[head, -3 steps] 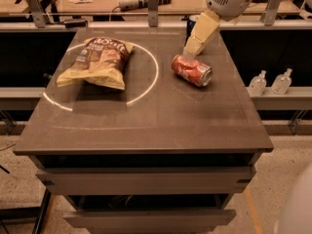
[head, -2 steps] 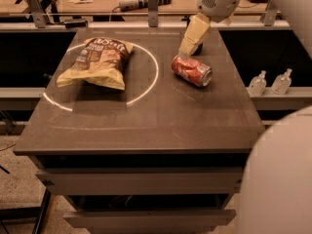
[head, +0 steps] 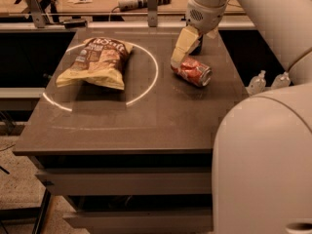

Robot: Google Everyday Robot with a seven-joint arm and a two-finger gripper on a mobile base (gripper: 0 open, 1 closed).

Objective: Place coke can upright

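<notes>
The coke can [head: 193, 71], red with white lettering and a silver top, lies on its side on the right part of the dark table [head: 146, 116]. My gripper [head: 184, 50] hangs just above the can's left end, its pale fingers pointing down and to the left, nearly touching the can. My arm reaches in from the upper right and fills the right side of the view.
A yellow and brown chip bag [head: 97, 61] lies on the table's left, inside a white circle marking [head: 151, 77]. Two small clear bottles [head: 269, 81] stand beyond the table's right edge. A workbench with tools [head: 141, 1] runs behind the table.
My gripper has moved down and left toward the can's left end. My arm now fills more of the right side. The can and chip bag have not moved.
</notes>
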